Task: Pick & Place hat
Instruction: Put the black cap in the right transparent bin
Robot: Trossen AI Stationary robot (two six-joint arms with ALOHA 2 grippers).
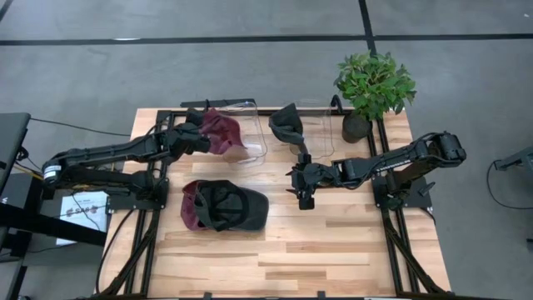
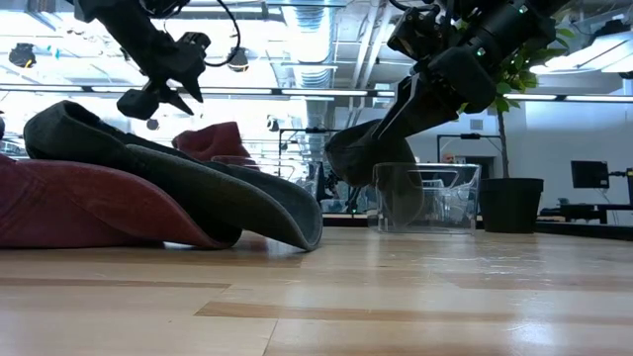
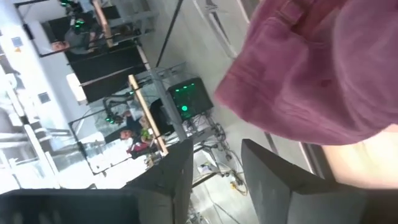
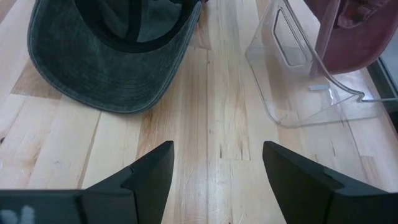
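Your left end effector (image 1: 198, 137) is sitting in the upper left part of the high view, right against a maroon hat (image 1: 223, 133) that is draped over the edge of a clear plastic bin (image 1: 254, 137). In the left wrist view that hat (image 3: 311, 68) is filling the upper right, just past the dark fingers (image 3: 267, 174), which are standing apart with nothing between them, so this end effector is open and not gripping the hat.

Your right end effector (image 1: 304, 197) is hanging over bare wood near the middle of the tabletop (image 1: 350, 242), its fingers spread wide and empty in the right wrist view. Ahead of it in that view, a dark green hat (image 4: 112, 56) is lying upside down at the upper left, well clear of the fingers (image 4: 149, 174).

In the high view that dark green hat (image 1: 237, 208) is resting on top of a second maroon hat (image 1: 191, 208), left of centre. Another dark hat (image 1: 287, 125) is perched on a second clear bin (image 1: 321, 133) in the upper middle, beside a potted plant (image 1: 373, 83) at the upper right.
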